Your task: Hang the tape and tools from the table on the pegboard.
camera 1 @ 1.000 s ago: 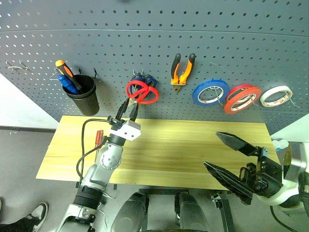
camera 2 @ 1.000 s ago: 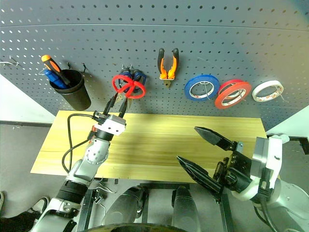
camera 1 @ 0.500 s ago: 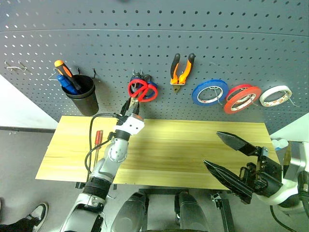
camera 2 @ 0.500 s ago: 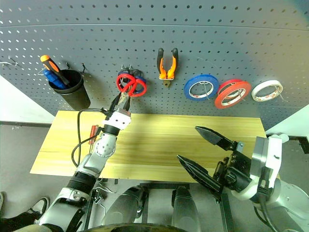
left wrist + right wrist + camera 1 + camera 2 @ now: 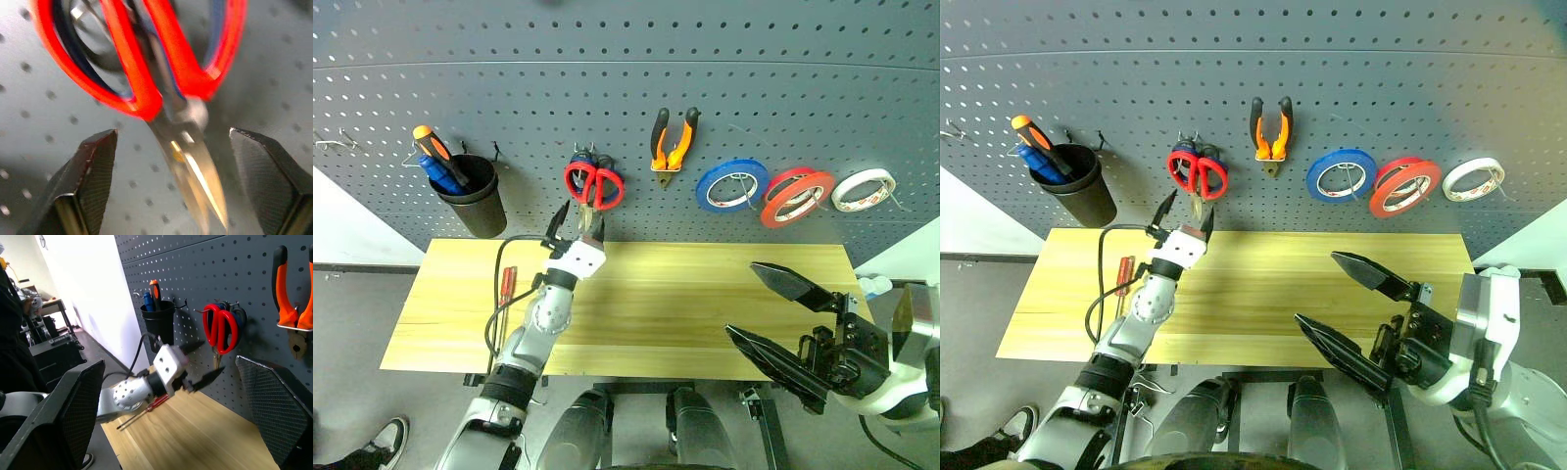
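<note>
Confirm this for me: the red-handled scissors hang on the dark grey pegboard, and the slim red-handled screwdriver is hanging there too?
Not quite. The red-handled scissors do hang on the dark grey pegboard, but the slim red-handled screwdriver lies on the light wooden table, as the left eye view shows.

A black cup [image 5: 475,201] hangs on the wall panel well to the left of the left gripper [image 5: 576,220] and higher than it. Two screwdrivers stand in it, handles up: an orange one [image 5: 435,147] and a blue one [image 5: 435,174] just beside it. Blue-handled scissors [image 5: 240,319] hang just above that gripper, mostly covered. A blue tape roll [image 5: 703,188] hangs above the right gripper [image 5: 742,299], and a white roll [image 5: 862,175] hangs further right. A white wall [image 5: 352,230] and grey floor [image 5: 362,323] lie far left of the left gripper, with a person's shoe [image 5: 386,438] low on the floor there.
</note>
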Tool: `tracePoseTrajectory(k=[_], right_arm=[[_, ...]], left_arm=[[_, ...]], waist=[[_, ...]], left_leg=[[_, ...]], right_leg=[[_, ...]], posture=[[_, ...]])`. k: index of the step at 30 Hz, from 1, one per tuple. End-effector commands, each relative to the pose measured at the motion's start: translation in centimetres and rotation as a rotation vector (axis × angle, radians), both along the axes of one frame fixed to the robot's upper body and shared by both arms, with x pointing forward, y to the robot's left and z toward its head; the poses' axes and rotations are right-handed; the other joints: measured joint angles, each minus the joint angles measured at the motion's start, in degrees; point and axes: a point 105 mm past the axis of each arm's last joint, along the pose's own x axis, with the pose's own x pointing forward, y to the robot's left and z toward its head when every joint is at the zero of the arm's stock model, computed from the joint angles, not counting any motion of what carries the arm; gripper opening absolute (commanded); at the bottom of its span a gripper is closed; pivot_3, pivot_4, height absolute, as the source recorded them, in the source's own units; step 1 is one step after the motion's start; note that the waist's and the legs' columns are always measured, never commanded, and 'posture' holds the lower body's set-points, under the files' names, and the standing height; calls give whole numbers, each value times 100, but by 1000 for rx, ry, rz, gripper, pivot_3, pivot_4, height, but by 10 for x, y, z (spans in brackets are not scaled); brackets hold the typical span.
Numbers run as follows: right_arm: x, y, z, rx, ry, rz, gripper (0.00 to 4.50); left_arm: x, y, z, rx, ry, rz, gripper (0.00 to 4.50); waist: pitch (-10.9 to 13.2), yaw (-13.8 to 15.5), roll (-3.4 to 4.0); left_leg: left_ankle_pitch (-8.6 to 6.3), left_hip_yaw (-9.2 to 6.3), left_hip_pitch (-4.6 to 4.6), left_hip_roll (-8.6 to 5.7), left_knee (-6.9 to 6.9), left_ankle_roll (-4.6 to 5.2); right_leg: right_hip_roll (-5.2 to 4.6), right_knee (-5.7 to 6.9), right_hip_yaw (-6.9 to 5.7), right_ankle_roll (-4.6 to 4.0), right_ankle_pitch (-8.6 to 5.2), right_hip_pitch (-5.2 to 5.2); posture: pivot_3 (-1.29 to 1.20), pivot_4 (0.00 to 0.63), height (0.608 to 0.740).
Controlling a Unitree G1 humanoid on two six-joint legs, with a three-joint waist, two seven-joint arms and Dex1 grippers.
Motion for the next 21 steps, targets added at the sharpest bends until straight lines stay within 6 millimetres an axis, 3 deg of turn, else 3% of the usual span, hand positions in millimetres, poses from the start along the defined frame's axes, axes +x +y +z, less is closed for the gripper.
tracePoseTrajectory(k=[1, 6, 9, 17, 21], right_arm=[[-4, 3, 5, -5, -28, 13, 4500], [-6, 4, 3, -5, -22, 14, 4500], [-7, 4, 4, -7, -21, 21, 4500], [-15, -5, 6, -66, 0, 39, 4500], [-18, -5, 1, -107, 35, 70, 4500]], left_arm=[[-14, 1, -4, 17, 18, -28, 3646], [-42, 18, -32, 47, 171, -32, 3646], [-47, 38, -45, 34, 272, 27, 3646], [-36, 111, -63, -179, 559, 348, 3646], [-32, 128, -68, -302, 667, 450, 3646]], waist=[[0, 13, 0], [-3, 12, 4], [-4, 18, 5], [-3, 18, 4], [-3, 20, 0]], left_leg=[[0, 0, 0, 0, 0, 0], [-16, 1, 1, 0, 0, 28], [-17, 0, 1, 0, 0, 30], [-18, -2, 1, 1, 0, 32], [-18, -5, 1, 2, 0, 32]], right_leg=[[0, 0, 0, 0, 0, 0], [-1, 0, 2, 0, 0, 0], [-1, 1, 2, 0, 0, 0], [-2, 0, -2, -2, 1, 3], [0, 0, -4, -2, 1, 3]], posture=[[-34, 211, 720], [-25, 213, 720], [-23, 215, 720], [-15, 225, 720], [-13, 228, 720]])
